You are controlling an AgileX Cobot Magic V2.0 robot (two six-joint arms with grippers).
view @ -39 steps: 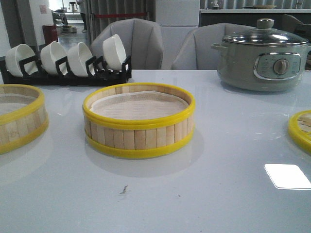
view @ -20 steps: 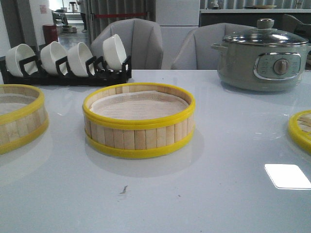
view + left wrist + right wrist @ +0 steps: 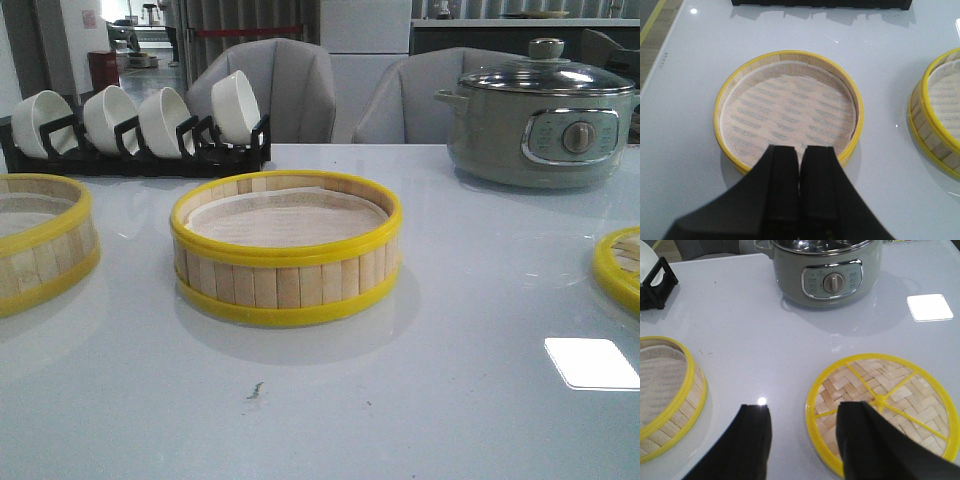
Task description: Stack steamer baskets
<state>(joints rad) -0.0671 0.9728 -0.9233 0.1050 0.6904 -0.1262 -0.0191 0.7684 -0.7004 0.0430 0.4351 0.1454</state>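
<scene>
**Stacking not yet begun**

We see nothing stacked so far. The middle steamer basket point(image 3: 286, 250) sits alone at table centre, the left steamer basket point(image 3: 40, 240) well apart at the table's left edge, and the lid point(image 3: 882, 412) lies flat on the right. Our left gripper point(image 3: 800, 155) hangs clenched over the left basket's near rim, grasping nothing as far as we can tell. Our right gripper point(image 3: 802, 437) is spread wide beside the lid, empty. Every tier remains to be placed.
</scene>
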